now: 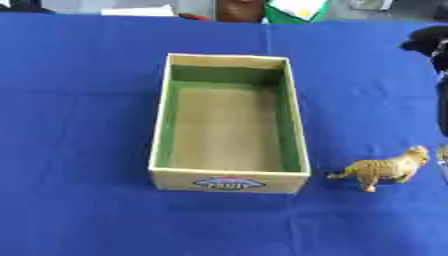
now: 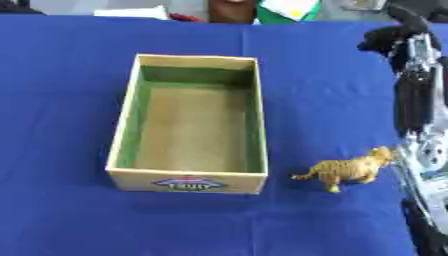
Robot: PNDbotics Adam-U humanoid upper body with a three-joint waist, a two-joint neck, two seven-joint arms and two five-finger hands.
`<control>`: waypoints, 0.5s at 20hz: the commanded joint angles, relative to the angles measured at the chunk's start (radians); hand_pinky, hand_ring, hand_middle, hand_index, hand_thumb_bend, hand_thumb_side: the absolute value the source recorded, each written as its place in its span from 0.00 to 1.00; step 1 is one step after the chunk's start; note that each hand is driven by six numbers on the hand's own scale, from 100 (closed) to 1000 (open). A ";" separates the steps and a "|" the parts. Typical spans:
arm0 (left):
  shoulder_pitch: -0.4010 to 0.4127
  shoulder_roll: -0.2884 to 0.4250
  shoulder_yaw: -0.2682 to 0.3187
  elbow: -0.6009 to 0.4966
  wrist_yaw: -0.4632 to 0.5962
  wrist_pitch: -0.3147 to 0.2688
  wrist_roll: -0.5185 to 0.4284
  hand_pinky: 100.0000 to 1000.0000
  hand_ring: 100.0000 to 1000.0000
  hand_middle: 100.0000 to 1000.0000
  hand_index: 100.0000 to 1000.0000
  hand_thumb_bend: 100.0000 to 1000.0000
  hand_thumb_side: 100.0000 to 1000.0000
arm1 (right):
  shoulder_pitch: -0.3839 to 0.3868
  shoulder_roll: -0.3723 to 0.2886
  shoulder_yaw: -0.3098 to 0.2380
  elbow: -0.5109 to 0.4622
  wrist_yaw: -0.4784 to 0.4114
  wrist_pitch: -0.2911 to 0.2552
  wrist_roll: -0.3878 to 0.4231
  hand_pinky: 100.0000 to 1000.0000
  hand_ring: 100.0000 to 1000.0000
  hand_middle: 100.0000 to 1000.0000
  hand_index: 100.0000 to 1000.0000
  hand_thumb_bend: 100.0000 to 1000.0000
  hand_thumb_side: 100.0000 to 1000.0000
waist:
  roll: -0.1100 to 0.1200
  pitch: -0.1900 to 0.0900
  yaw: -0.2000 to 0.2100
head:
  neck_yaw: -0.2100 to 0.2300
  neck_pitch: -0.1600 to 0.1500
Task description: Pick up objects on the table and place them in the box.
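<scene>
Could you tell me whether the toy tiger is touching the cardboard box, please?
Apart. In the right eye view a strip of blue cloth shows plainly between the toy tiger's tail end and the cardboard box's near right corner.

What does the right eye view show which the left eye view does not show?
Only the right eye view shows most of the right arm, black and silver, running down the right edge next to the tiger's head. The left eye view shows only a sliver of it and adds nothing of its own. Both share the empty box, the toy tiger standing right of it, and the blue cloth.
</scene>
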 commanded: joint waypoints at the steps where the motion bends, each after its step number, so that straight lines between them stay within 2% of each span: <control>1: -0.005 0.015 0.003 -0.017 -0.005 0.001 0.001 0.43 0.50 0.48 0.65 0.00 0.40 | -0.010 -0.049 -0.008 -0.020 0.020 -0.003 0.000 0.80 0.62 0.58 0.86 0.00 1.00 | 0.000 -0.015 -0.004 | -0.004 -0.005; 5: -0.002 0.018 0.004 -0.017 -0.006 0.002 0.001 0.43 0.50 0.48 0.65 0.00 0.40 | -0.011 -0.127 -0.008 -0.020 0.080 -0.007 0.009 0.80 0.65 0.60 0.85 0.00 1.00 | -0.003 -0.019 -0.009 | 0.002 0.002; 9: -0.001 0.019 0.004 -0.017 -0.006 0.002 0.001 0.43 0.50 0.48 0.65 0.00 0.40 | -0.011 -0.149 -0.005 -0.020 0.105 -0.003 0.011 0.80 0.65 0.60 0.85 0.00 1.00 | -0.004 -0.021 -0.011 | 0.003 0.004; 10: 0.002 0.026 0.004 -0.017 -0.008 0.003 0.001 0.44 0.50 0.48 0.65 0.00 0.40 | -0.005 -0.157 0.003 -0.020 0.111 -0.007 0.015 0.81 0.70 0.66 0.83 0.00 1.00 | -0.010 -0.025 -0.016 | 0.015 0.008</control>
